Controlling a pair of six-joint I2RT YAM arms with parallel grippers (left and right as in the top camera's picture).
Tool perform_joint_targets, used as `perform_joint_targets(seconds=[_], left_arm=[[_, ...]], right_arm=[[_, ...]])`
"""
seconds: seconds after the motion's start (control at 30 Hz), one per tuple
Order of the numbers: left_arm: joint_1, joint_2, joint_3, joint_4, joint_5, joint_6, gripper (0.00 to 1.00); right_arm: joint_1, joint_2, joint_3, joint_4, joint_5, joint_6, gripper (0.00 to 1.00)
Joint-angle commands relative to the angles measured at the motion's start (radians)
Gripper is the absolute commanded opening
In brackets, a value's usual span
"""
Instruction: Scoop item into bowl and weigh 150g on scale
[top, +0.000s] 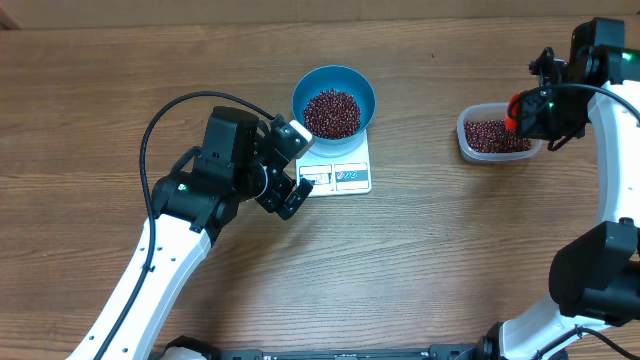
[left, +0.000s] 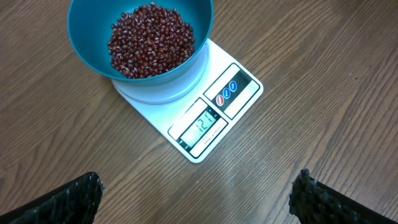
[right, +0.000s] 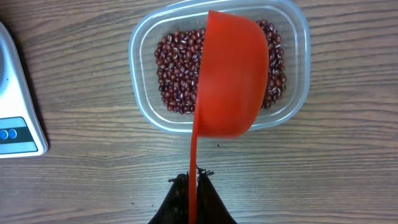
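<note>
Beans (top: 331, 112) first: small, dark red-brown, some with pale flecks, heaped in a loose mound that covers the bottom of the blue bowl (top: 362, 85). Bowl sits on the far end of the white scale (top: 350, 178), around the middle of the wooden surface (top: 420, 270). The display on the scale's near edge reads what looks like 121.

The left tool (top: 293, 168) hangs just beside the scale's near left corner. Its jaws are spread wide with nothing between them, and it's close to the bowl but not touching the beans.

More of the same beans lie in a clear tub (top: 461, 130) over on the right, well apart from the scale. The right tool (right: 193, 182) is pinched tight on the handle of a red scoop (right: 230, 81). The cup is over the tub with its rounded back facing the wrist camera, so I can't tell if anything's in it.
</note>
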Motion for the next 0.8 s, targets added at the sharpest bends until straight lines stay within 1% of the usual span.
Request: perform_joint_targets(seconds=[0.0,0.2,0.4,0.5,0.67,0.77], left_arm=[[-0.007,0.004,-0.002,0.003,0.005,-0.010,1.00],[-0.007,0.004,-0.002,0.003,0.005,-0.010,1.00],[-0.007,0.004,-0.002,0.003,0.005,-0.010,0.99],[-0.007,0.004,-0.002,0.003,0.005,-0.010,1.00],[-0.007,0.003,-0.002,0.003,0.005,-0.010,1.00],[-0.007,0.004,-0.002,0.003,0.005,-0.010,1.00]], right_arm=[[-0.003,0.014,0.002,0.006,0.008,-0.043,0.04],[-0.003,0.037,-0.031,0.034,0.008,-0.114,0.04],[-0.011,0.053,-0.108,0.107,0.044,-0.117,0.04],[-0.011,0.080,-0.122,0.129,0.070,-0.118,0.04],[-0.010,0.138,-0.122,0.150,0.072,-0.171,0.04],[-0.010,0.183,-0.122,0.160,0.076,-0.169,0.04]])
